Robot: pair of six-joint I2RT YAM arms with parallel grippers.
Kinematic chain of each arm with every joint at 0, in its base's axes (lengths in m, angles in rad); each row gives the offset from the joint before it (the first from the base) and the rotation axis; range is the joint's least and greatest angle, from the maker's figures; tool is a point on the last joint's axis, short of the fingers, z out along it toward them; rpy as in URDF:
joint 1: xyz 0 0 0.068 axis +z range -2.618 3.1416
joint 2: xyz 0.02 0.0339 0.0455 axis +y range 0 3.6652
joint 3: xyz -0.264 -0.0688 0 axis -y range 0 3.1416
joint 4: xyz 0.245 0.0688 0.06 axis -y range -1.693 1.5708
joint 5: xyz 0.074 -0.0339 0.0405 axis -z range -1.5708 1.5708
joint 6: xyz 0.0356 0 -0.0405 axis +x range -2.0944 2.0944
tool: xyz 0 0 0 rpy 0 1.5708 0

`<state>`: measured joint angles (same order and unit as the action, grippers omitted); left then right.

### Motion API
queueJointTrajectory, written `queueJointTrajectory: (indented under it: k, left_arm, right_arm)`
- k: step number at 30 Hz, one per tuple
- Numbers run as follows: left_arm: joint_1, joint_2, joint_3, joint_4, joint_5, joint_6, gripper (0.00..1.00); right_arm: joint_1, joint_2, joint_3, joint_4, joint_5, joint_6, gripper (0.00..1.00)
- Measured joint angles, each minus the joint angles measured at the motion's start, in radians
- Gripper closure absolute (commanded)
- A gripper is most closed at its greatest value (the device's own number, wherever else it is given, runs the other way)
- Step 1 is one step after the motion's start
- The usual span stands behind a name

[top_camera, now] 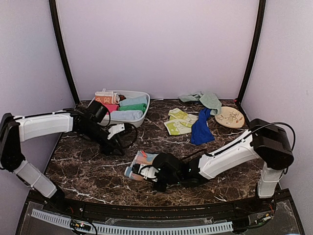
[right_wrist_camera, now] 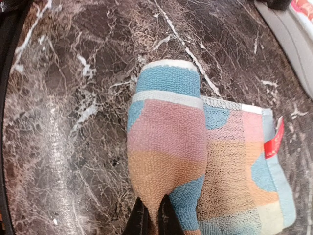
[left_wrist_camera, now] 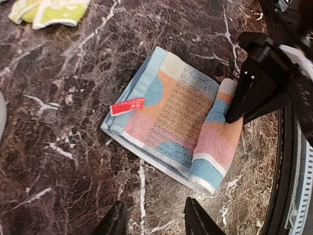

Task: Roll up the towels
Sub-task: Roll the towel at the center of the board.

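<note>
A light-blue towel with pink, orange and cream patches (top_camera: 142,163) lies near the table's front, partly rolled from its near end. The rolled part (right_wrist_camera: 166,147) shows in the right wrist view, and the flat part with a red tag (left_wrist_camera: 166,112) in the left wrist view. My right gripper (right_wrist_camera: 153,215) is shut on the end of the roll; it also shows in the top view (top_camera: 155,177). My left gripper (left_wrist_camera: 154,218) is open and empty above bare marble beside the towel, and shows in the top view (top_camera: 116,143).
A white oval tub (top_camera: 139,116) at the back left holds several rolled towels. A yellow-green towel (top_camera: 179,122), a dark blue towel (top_camera: 200,128), a mint towel (top_camera: 205,99) and a round beige disc (top_camera: 230,117) lie at the back right.
</note>
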<state>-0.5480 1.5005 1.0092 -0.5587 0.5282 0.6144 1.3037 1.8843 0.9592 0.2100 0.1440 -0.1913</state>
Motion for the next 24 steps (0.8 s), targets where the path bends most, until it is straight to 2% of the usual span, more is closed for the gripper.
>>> queueJointTrajectory:
  k: [5, 9, 15, 21, 24]
  left_arm:
    - [0.016, -0.152, -0.095, 0.039, 0.036, 0.058, 0.56]
    - [-0.031, -0.111, -0.104, -0.001, 0.040, 0.113, 0.56]
    - [-0.164, -0.027, -0.109, -0.003, -0.017, 0.161, 0.55]
    - [-0.238, 0.028, -0.098, 0.045, -0.077, 0.204, 0.58]
    - [-0.254, 0.095, -0.077, 0.057, -0.105, 0.219, 0.68]
  right_arm:
    - [-0.125, 0.000, -0.001, 0.010, -0.314, 0.190, 1.00]
    - [-0.201, 0.045, -0.002, 0.085, -0.549, 0.337, 1.00]
    - [-0.267, 0.119, -0.009, 0.224, -0.831, 0.558, 1.00]
    - [-0.298, 0.151, -0.011, 0.266, -0.982, 0.698, 1.00]
    - [-0.306, 0.171, -0.011, 0.287, -1.014, 0.750, 0.99]
